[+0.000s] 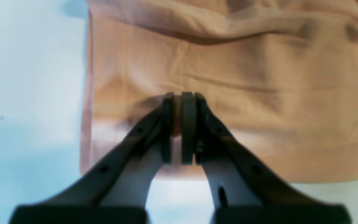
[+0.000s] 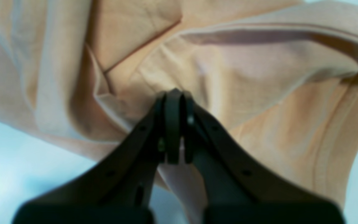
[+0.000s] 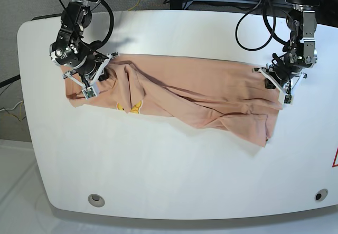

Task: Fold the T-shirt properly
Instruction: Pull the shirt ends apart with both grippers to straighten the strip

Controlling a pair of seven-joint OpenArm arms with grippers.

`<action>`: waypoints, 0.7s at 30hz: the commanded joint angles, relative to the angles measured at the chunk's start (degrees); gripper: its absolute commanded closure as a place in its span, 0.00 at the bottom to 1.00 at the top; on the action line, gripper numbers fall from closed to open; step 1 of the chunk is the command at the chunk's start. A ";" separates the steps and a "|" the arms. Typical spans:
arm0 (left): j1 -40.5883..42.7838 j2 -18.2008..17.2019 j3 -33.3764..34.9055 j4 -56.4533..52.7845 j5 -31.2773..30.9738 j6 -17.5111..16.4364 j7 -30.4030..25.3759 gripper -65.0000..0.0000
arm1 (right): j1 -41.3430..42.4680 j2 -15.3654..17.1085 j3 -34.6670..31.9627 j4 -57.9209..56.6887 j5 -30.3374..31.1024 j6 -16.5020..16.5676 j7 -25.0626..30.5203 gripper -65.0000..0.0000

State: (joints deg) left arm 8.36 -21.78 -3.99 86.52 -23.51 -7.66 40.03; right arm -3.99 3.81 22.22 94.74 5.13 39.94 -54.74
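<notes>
1. Peach-coloured cotton is what you have stretched across the far half of the table: the salmon-pink short-sleeved T-shirt [image 3: 179, 94] lies as a long, rumpled band running from one arm to the other in the base view.
2. You can see a small yellow print [image 3: 129, 107] peeking out along the shirt's near edge, toward the base view's left end.
3. Your shirt is partly doubled over; a loose lower layer sags toward you at the base view's right, ending in a drooping corner [image 3: 262, 139].
4. Your left gripper [image 1: 181, 104] sits at the shirt's end on the base view's right. Its jaws are pressed together on a thin pinch of the peach fabric, which shows between the pads in the left wrist view.
5. Your right gripper [image 2: 174, 99] sits at the opposite end, on the base view's left. Its jaws are closed tight, with folds of the shirt bunched around the tips and a strip of cloth hanging beneath them in the right wrist view.
6. Under everything you have the white rounded-corner table [image 3: 169, 176], with two round metal fittings near its front edge.
7. Behind the table, black cables [image 3: 253, 17] loop down to both arms.
</notes>
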 commanded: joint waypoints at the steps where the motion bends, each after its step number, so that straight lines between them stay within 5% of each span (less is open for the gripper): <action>1: 0.91 -0.59 -0.36 0.82 1.05 0.06 -1.48 0.96 | 1.57 0.36 -0.02 -0.10 -0.07 0.06 -0.16 1.00; 21: 2.58 -0.77 -4.06 0.73 4.56 -0.03 -3.50 0.96 | 7.02 0.71 -3.89 -3.09 -0.07 0.06 -0.07 1.00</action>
State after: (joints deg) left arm 11.42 -21.80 -7.46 86.78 -19.70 -8.12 35.92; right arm 1.72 3.84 18.26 90.67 4.71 39.94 -55.68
